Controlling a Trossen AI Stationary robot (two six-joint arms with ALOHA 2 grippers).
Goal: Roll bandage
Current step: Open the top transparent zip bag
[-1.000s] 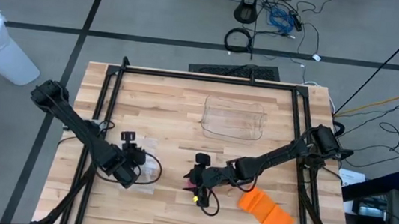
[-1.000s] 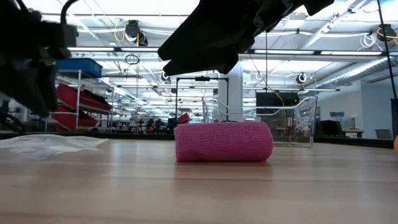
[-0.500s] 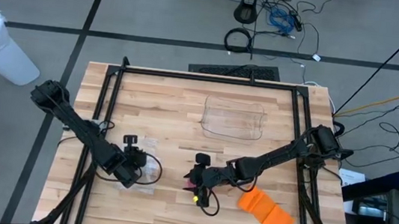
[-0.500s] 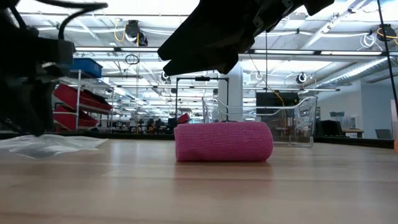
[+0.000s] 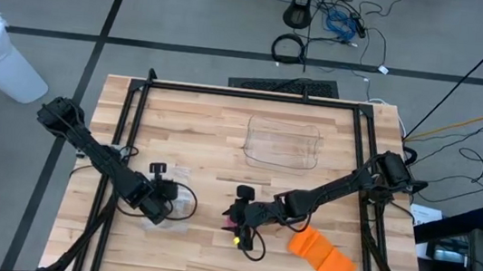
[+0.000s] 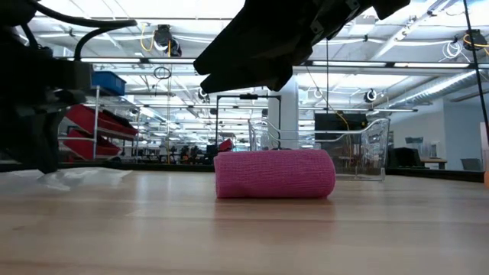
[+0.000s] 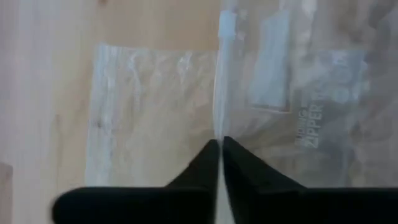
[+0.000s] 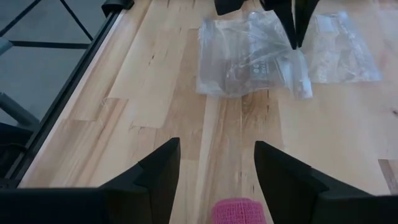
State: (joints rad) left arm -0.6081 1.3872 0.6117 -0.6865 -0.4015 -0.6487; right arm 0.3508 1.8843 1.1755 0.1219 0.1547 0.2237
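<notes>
Soft, light pink roll point(image 6: 275, 174): grip mid-body. Right gripper point(image 8: 217, 163) jaws open above it; left gripper point(image 7: 220, 146) pinches the bag point(image 7: 155, 112).

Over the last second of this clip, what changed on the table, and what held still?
The left gripper came down onto the clear plastic bag and closed, pinching a raised fold of it. The right gripper stayed open above the pink bandage roll, which did not move. The orange cloth and the clear container also stayed put.
</notes>
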